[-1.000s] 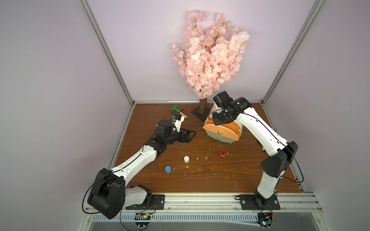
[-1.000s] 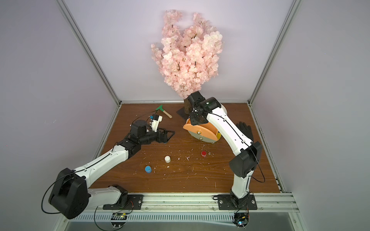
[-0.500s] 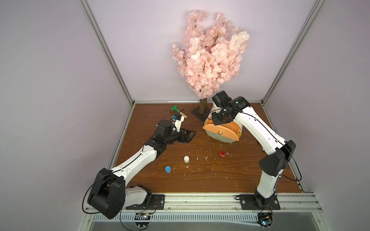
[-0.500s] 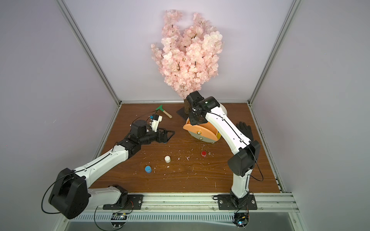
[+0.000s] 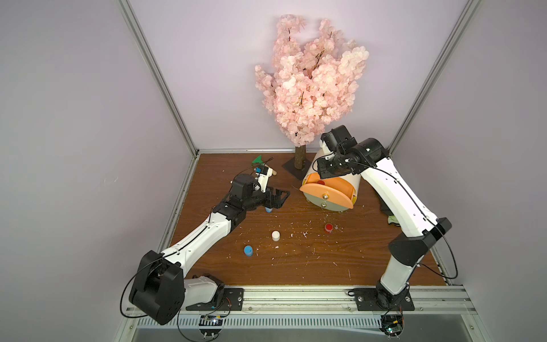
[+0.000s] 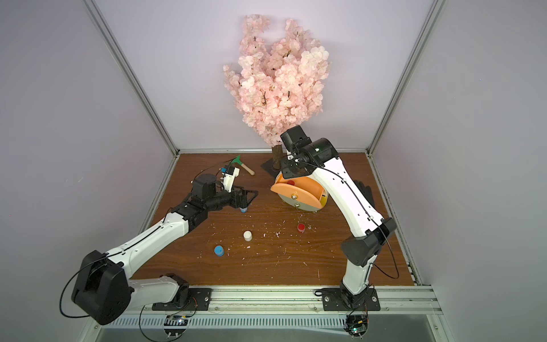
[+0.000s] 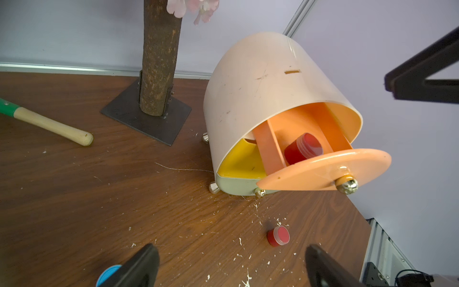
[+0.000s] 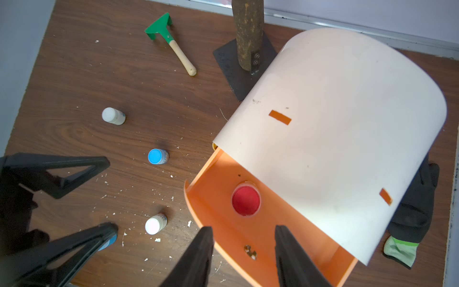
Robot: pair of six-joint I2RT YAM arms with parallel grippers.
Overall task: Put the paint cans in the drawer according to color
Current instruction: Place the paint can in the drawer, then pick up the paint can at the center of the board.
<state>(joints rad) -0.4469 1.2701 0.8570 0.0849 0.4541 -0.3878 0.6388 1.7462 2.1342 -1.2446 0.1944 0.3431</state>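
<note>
Left claw (image 7: 229,248) wide open and empty, low over the desk (image 5: 296,266), with a blue can (image 5: 268,209) just beside 1 finger. Right claw (image 8: 244,231) above the pulled-out peach drawer (image 5: 325,197), jaws narrowly apart, gripping nothing. 1 red can (image 8: 246,200) sits inside that drawer. Loose on desk in front: 2nd red can (image 5: 328,227), white can (image 5: 275,235), 2nd blue can (image 5: 248,250).

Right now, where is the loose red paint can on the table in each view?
In a top view: loose red paint can on the table, just before the open peach-orange drawer.
In a top view: same spot.
Left wrist: on the table before that drawer.
Right wrist: not in it.
Shared landmark: that drawer.
</note>
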